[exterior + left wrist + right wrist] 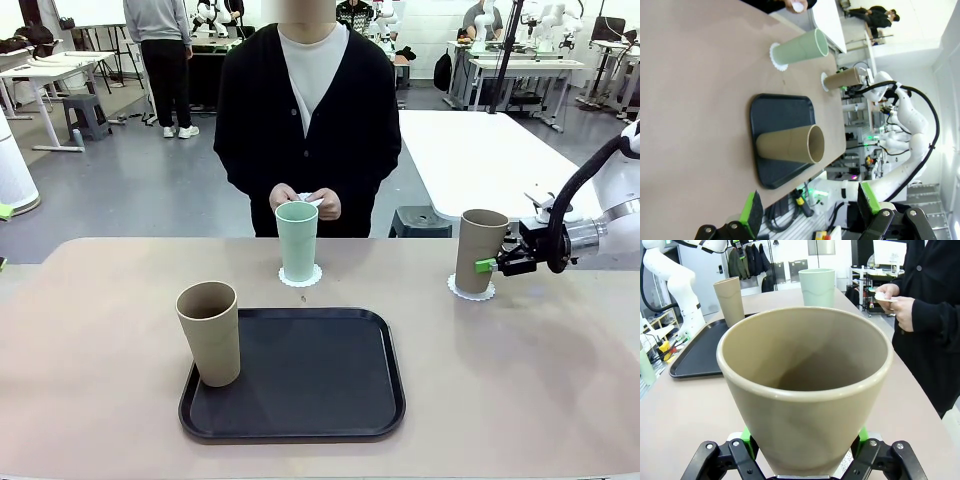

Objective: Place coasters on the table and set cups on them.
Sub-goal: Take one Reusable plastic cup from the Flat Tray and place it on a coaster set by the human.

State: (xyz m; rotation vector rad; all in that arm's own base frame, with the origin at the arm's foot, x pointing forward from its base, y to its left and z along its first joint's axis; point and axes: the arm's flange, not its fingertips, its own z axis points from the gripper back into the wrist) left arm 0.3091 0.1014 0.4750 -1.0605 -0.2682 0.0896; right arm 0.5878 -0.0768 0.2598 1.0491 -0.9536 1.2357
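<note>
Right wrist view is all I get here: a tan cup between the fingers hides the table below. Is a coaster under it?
Observer: Yes. In the front view the tan cup, held by the right gripper, has its base on a white coaster.
Operator: And the mint cup's base?
Observer: The mint cup stands on a second coaster.
Operator: Left gripper?
Observer: The left gripper is open, with nothing between its fingers.
</note>
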